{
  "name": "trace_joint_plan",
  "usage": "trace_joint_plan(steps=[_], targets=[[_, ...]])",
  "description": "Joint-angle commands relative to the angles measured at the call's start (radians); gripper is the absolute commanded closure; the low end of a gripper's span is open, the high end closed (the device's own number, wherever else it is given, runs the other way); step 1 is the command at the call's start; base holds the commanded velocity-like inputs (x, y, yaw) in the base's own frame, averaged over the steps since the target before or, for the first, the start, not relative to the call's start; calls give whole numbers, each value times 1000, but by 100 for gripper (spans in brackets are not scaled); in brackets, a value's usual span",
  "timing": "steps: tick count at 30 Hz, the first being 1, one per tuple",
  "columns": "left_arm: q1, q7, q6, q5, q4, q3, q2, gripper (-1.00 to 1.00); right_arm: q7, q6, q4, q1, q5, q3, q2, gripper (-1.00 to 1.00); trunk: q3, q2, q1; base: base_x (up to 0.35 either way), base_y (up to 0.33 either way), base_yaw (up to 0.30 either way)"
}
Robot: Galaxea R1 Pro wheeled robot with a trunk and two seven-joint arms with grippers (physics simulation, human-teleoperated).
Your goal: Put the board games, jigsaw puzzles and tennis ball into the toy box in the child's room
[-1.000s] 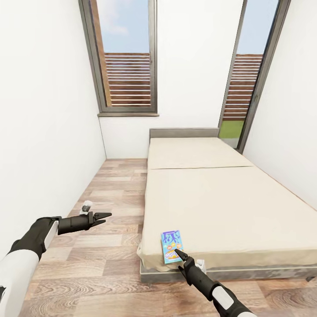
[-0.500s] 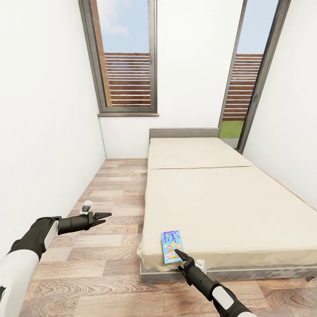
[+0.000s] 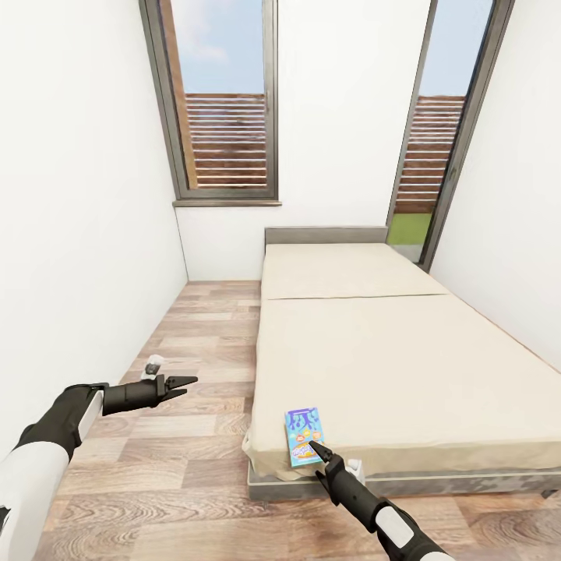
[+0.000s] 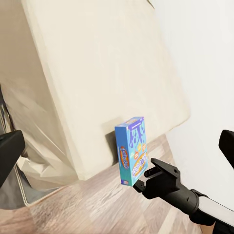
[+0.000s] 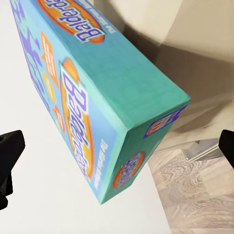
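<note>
One board game (image 3: 304, 436) at bed (image 3: 389, 366) near edge; right end effector (image 3: 315, 448) open, empty, just beside.

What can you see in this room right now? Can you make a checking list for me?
Surface: the bed, cream and flat; wood floor beside it.
Job's things: one blue board game lying flat at the bed's near corner.
Clutter: nothing seen.
Grippers: right gripper at the game's near edge, fingers open on either side in its wrist view, not gripping; left gripper open over the floor, holding nothing.
Cables: nothing seen.
Surroundings: white walls, a window and a tall glass door with slatted fencing outside.
</note>
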Motion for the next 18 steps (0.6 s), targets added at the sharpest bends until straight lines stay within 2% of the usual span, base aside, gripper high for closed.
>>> trace_joint_plan(steps=[1,11,12,18], targets=[[-1,-3,10,-1,0,2,0,-100,0,9,-1,0,-7,-3,0,-100,-1,0,0,0,0,0],[0,-3,10,-1,0,1,0,-100,0,9,-1,0,-7,-3,0,-100,-1,0,0,0,0,0],[-1,-3,10,-1,0,1,0,-100,-1,9,-1,0,-7,-3,0,100,-1,0,0,0,0,0],[0,-3,3,-1,0,1,0,-100,-6,12,-1,0,-7,-3,0,100,-1,0,0,0,0,0]])
